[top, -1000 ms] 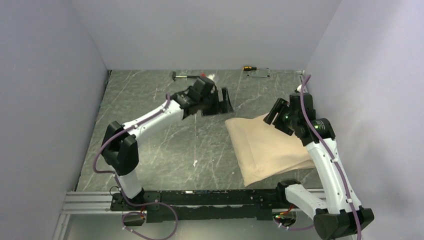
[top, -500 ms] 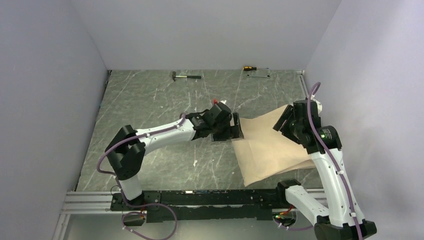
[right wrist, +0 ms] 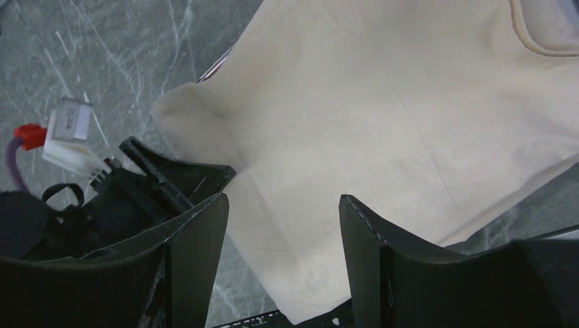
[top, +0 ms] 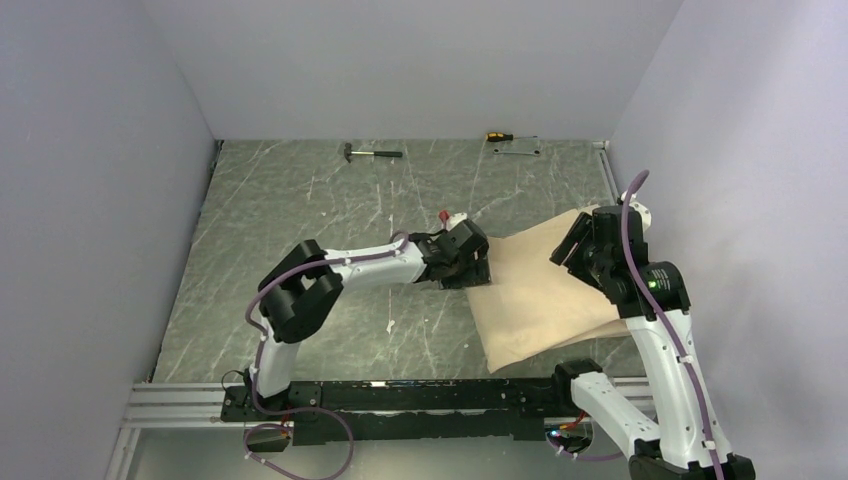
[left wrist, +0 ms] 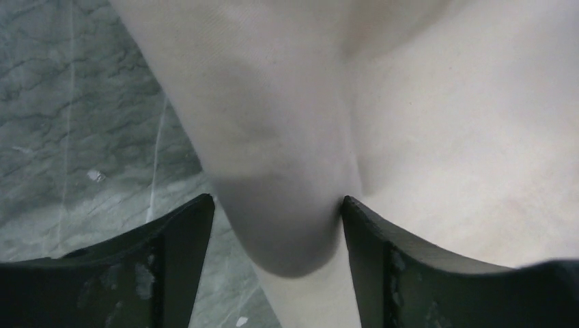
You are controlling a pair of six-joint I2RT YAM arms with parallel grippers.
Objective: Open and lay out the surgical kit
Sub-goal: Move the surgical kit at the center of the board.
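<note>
- One beige cloth [top: 545,300] lay on the table [top: 300,220], below and between the two grippers, with its rounded left corner bulging up between the fingers of the left gripper [left wrist: 276,205].
- The left gripper's jaws stood apart; the cloth fold filled the gap without being pinched.
- The right gripper [right wrist: 283,201] hung above the cloth's right part, jaws spread, holding nothing.
- A hammer [top: 370,153] and a screwdriver [top: 500,135] lay well beyond both grippers, by the back wall.

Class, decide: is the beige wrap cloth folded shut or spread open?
Folded: the beige wrap cloth shows overlapping layers and a hemmed flap; no instruments are exposed.
</note>
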